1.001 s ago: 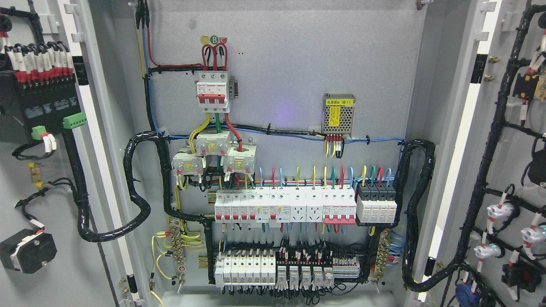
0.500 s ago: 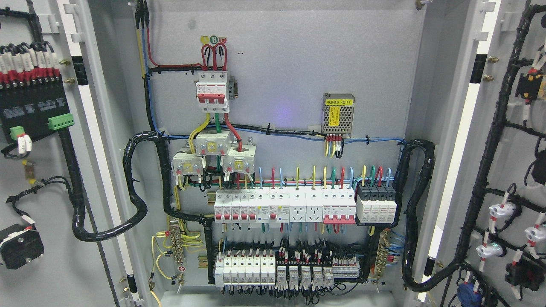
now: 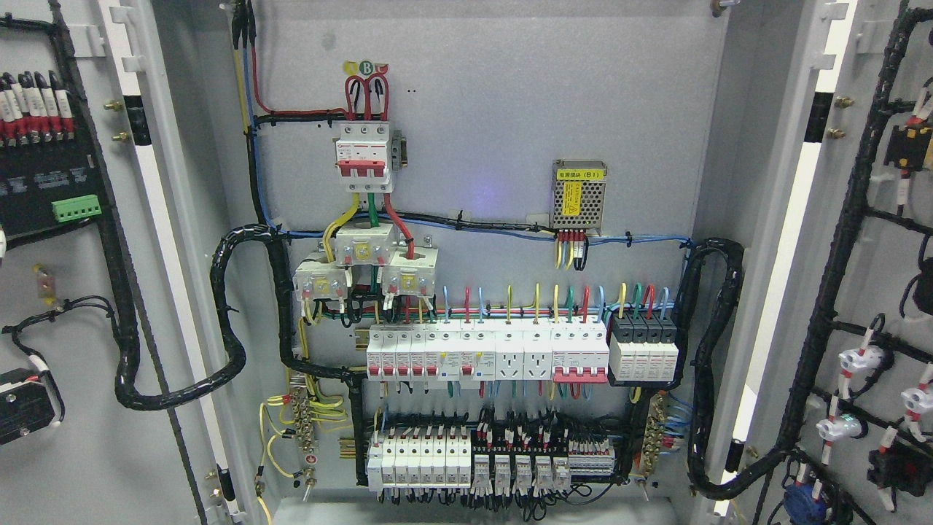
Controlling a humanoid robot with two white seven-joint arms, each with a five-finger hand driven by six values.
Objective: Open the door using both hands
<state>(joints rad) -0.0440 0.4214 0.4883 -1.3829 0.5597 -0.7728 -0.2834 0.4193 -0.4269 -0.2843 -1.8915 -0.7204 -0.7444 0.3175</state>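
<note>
Cabinet (image 3: 474, 146) interior, both doors swung wide: left door (image 3: 65, 452) at the left edge, right door (image 3: 882, 87) at the right edge. Neither hand is in view, so their state cannot be told. Opening appears near-complete; what remains, at most, is pushing each door fully outward.

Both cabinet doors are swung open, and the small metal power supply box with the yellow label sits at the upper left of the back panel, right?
Not quite. The head view shows both doors open, left door and right door, but the power supply box with the yellow label sits at the upper right of the back panel, not the upper left.
</note>
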